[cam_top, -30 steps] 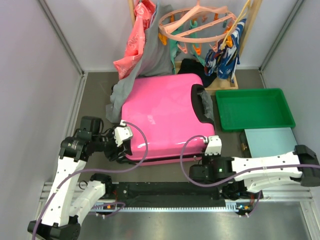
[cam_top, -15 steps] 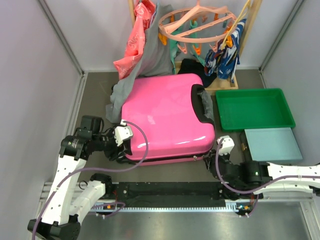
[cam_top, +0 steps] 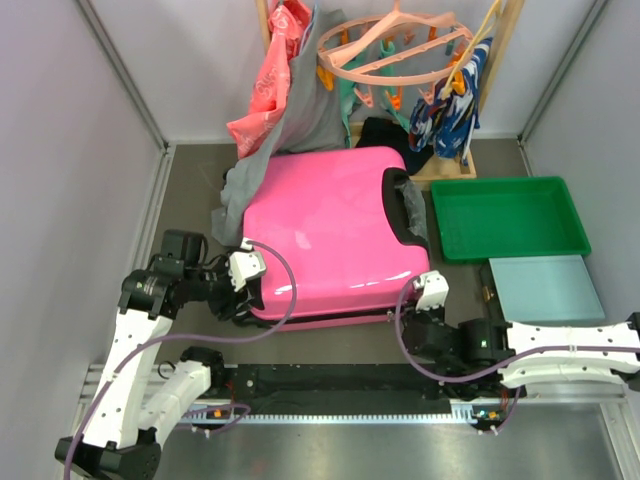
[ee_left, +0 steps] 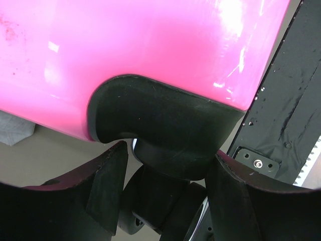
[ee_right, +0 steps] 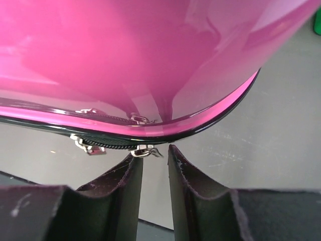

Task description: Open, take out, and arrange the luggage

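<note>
On table: one luggage (cam_top: 335,235), two trays

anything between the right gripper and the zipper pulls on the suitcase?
Nothing visible. In the right wrist view the right gripper sits just below the luggage seam, jaws narrowly parted, and a metal zipper pull hangs right at the fingertips. Only bare table lies beyond.

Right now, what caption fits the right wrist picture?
Right claw, slightly open, lines up on a zipper pull at the pink luggage's edge.
</note>
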`<state>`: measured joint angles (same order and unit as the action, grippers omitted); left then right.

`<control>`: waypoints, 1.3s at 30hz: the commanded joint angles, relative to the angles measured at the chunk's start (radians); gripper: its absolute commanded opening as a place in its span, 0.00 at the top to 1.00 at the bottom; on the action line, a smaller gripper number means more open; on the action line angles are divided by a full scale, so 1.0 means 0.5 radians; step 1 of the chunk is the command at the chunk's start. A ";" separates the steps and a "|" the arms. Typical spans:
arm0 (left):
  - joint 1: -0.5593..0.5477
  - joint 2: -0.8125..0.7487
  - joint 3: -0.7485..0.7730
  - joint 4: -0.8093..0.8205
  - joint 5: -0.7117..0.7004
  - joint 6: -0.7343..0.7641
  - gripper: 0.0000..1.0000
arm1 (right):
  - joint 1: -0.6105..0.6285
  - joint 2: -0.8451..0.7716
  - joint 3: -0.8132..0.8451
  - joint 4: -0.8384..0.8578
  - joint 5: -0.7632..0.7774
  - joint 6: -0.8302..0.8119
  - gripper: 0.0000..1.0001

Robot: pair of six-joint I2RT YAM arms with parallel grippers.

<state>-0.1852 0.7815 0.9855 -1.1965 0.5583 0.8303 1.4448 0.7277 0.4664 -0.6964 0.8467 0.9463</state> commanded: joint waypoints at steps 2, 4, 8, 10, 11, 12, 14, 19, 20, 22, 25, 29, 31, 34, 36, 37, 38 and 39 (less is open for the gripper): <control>0.045 -0.023 0.167 0.359 0.016 -0.099 1.00 | -0.033 -0.142 0.064 0.138 0.068 -0.027 0.71; 0.045 -0.020 0.164 0.359 0.015 -0.096 1.00 | -0.030 -0.170 0.061 0.193 0.034 -0.085 0.72; 0.045 -0.023 0.173 0.356 0.015 -0.096 1.00 | -0.033 -0.121 0.107 0.147 0.049 -0.079 0.73; 0.045 -0.026 0.176 0.353 0.015 -0.093 1.00 | -0.033 -0.084 0.126 0.153 0.052 -0.073 0.75; 0.048 -0.026 0.176 0.350 0.012 -0.096 1.00 | -0.030 -0.051 0.129 0.153 0.049 -0.070 0.78; 0.045 -0.023 0.176 0.350 0.012 -0.093 1.00 | -0.033 -0.038 0.132 0.150 0.049 -0.049 0.80; 0.048 -0.029 0.176 0.350 0.009 -0.093 1.00 | -0.033 -0.011 0.132 0.095 0.064 0.000 0.87; 0.045 -0.029 0.189 0.356 0.000 -0.111 1.00 | -0.070 -0.023 0.132 -0.028 0.120 0.187 0.99; 0.045 -0.026 0.189 0.374 -0.018 -0.129 1.00 | -0.082 -0.020 0.141 -0.049 0.123 0.203 1.00; 0.045 -0.023 0.192 0.432 -0.128 -0.231 1.00 | -0.131 0.032 0.208 -0.245 0.129 0.322 1.00; 0.045 -0.020 0.183 0.445 -0.330 -0.277 1.00 | -0.266 0.170 0.352 -0.625 0.080 0.522 1.00; 0.045 -0.066 0.131 0.485 -0.558 -0.280 1.00 | -0.355 0.333 0.530 -0.890 0.019 0.550 1.00; 0.045 -0.081 0.106 0.494 -0.622 -0.252 1.00 | -0.450 0.425 0.595 -0.859 -0.085 0.391 1.00; 0.045 -0.102 0.085 0.534 -0.760 -0.216 1.00 | -0.530 0.493 0.620 -0.813 -0.172 0.249 1.00; 0.045 -0.112 0.081 0.546 -0.801 -0.191 1.00 | -0.540 0.475 0.604 -0.743 -0.172 0.182 1.00; 0.045 -0.115 0.078 0.546 -0.798 -0.188 1.00 | -0.540 0.447 0.592 -0.679 -0.175 0.133 1.00; 0.045 -0.121 0.078 0.555 -0.788 -0.185 1.00 | -0.540 0.383 0.571 -0.444 -0.242 -0.050 1.00; 0.045 -0.124 0.075 0.555 -0.785 -0.185 1.00 | -0.540 0.337 0.510 -0.323 -0.300 -0.161 1.00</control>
<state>-0.1947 0.7433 0.9859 -1.1580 0.3813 0.8341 1.1843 0.9634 0.7345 -1.0454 0.7593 1.0595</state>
